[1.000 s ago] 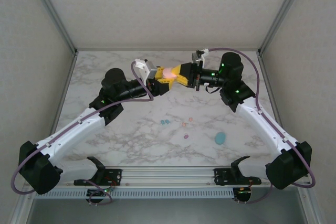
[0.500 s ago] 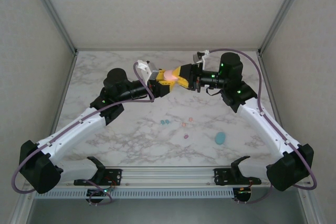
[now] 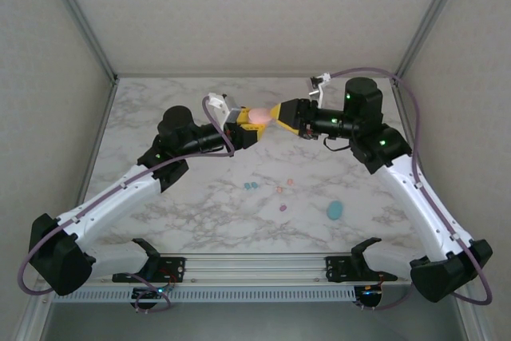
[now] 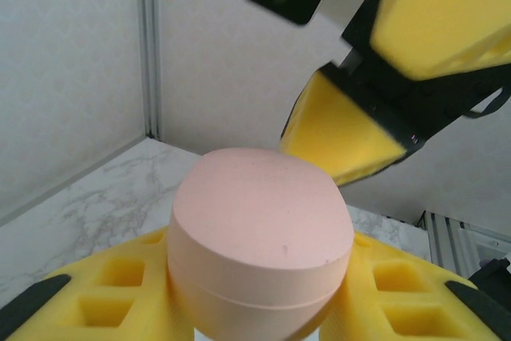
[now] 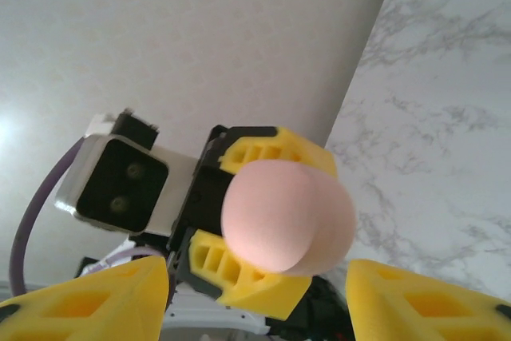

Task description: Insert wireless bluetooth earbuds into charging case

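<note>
My left gripper (image 3: 254, 120) is shut on a peach-pink oval charging case (image 3: 258, 115), held above the back middle of the table. The case (image 4: 259, 233) has its lid closed, a seam running round it, and sits clamped between my yellow left fingers (image 4: 104, 289). My right gripper (image 3: 279, 111) stands open just right of the case, apart from it. From the right wrist the case (image 5: 283, 217) lies ahead of the spread right fingers (image 5: 104, 305). Tiny earbuds lie on the marble: teal (image 3: 251, 185), peach (image 3: 290, 182) and pinkish-purple (image 3: 283, 208).
A teal oval case (image 3: 334, 211) lies on the table (image 3: 160, 109) at the front right. Grey walls and metal posts close in the back and both sides. A rail (image 3: 255, 265) runs along the near edge between the arm bases.
My right gripper has opened, let go of the pink case and drawn back to the right. The left gripper has kept hold of the case and shifted slightly.
</note>
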Controlling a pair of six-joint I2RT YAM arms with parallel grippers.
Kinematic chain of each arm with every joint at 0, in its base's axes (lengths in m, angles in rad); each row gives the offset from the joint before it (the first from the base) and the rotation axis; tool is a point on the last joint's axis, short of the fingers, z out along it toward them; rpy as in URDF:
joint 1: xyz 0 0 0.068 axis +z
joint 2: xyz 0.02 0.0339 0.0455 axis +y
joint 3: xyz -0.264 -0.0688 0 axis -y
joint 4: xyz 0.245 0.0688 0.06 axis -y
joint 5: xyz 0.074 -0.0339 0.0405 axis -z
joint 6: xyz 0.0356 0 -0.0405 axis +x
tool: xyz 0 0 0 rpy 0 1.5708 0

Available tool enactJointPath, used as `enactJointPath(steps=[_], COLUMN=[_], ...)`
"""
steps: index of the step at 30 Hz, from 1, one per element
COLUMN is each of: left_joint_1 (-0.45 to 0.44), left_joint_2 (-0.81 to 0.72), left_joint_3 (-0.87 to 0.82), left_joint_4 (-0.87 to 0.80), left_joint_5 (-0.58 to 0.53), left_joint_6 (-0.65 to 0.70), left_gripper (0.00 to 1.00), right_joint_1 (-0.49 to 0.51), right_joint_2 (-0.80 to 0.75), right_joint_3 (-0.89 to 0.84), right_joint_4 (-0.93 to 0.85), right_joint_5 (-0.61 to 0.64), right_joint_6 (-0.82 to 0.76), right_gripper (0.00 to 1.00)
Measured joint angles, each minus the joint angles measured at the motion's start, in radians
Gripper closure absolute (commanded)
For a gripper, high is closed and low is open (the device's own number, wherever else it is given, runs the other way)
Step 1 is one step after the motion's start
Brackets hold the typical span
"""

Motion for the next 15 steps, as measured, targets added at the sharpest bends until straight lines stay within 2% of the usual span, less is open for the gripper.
enactJointPath(steps=[2, 4, 5, 15], left_joint_1=[0.000, 0.000, 0.000, 0.000], left_joint_2=[-0.001, -0.002, -0.003, -0.005], left_joint_3=[-0.008, -0.015, -0.018, -0.025], left_joint_4=[0.008, 0.016, 0.022, 0.051], left_joint_5=[0.000, 0.000, 0.000, 0.000], left_joint_6=[-0.008, -0.019, -0.023, -0.048], left_gripper=[0.73, 0.73, 0.73, 0.73], right_joint_1=[0.000, 0.000, 0.000, 0.018], right_joint_2=[-0.004, 0.006, 0.014, 0.046], right_joint_3=[0.012, 0.025, 0.035, 0.109], right_joint_4=[-0.035, -0.072, -0.090, -0.290], right_joint_5=[0.004, 0.003, 0.003, 0.051], right_joint_6=[-0.029, -0.043, -0.050, -0.228], right_gripper=[0.34, 0.41, 0.41, 0.38])
